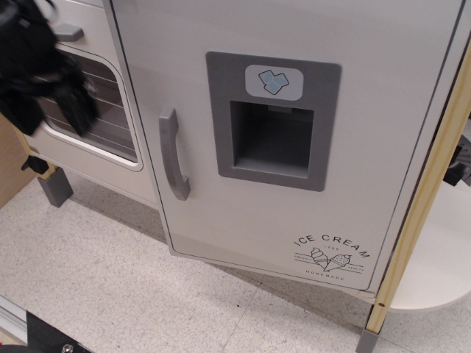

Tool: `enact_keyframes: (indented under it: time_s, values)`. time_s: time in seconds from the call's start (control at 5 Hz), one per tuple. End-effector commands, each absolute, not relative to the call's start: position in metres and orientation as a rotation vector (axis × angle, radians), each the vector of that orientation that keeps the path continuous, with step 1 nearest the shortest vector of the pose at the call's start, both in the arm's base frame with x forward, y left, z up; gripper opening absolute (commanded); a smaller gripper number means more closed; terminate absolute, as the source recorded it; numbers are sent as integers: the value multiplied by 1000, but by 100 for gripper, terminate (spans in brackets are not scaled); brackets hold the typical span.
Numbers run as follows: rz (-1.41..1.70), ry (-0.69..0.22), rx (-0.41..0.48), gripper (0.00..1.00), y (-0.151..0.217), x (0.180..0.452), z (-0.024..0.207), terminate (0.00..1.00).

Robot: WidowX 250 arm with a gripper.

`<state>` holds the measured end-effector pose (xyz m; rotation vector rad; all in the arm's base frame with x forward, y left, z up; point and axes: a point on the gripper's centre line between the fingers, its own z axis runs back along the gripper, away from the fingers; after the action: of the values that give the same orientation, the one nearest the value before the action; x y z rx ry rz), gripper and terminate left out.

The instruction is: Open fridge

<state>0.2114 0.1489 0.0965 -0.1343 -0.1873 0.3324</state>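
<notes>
The white fridge door (pixel 243 213) fills most of the view, with its curved grey vertical handle (pixel 173 154), grey ice-dispenser panel (pixel 274 118) and "ICE CREAM" print (pixel 331 254). Its handle side stands a little out from the cabinet, overlapping the oven beside it. My black gripper (pixel 70 110) is at the far left, in front of the oven window, well clear of the handle and touching nothing. It is motion-blurred, so I cannot tell how its jaws stand.
A white oven door (pixel 103 121) with a wire-rack window and a horizontal grey handle (pixel 68 31) is left of the fridge. A wooden post (pixel 423 198) and a white rounded shelf (pixel 441 250) are at the right. A grey leg (pixel 55 187) stands on the speckled floor.
</notes>
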Motion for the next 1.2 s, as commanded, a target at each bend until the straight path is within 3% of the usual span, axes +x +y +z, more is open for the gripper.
enact_keyframes:
  time_s: [0.0,0.4,1.0]
  values:
    - [590,-329,-61,100,180,219,147,0]
    - [799,-280,-46,100,189,252,162,0]
    - [907,-370,-20,100,186,275,184,0]
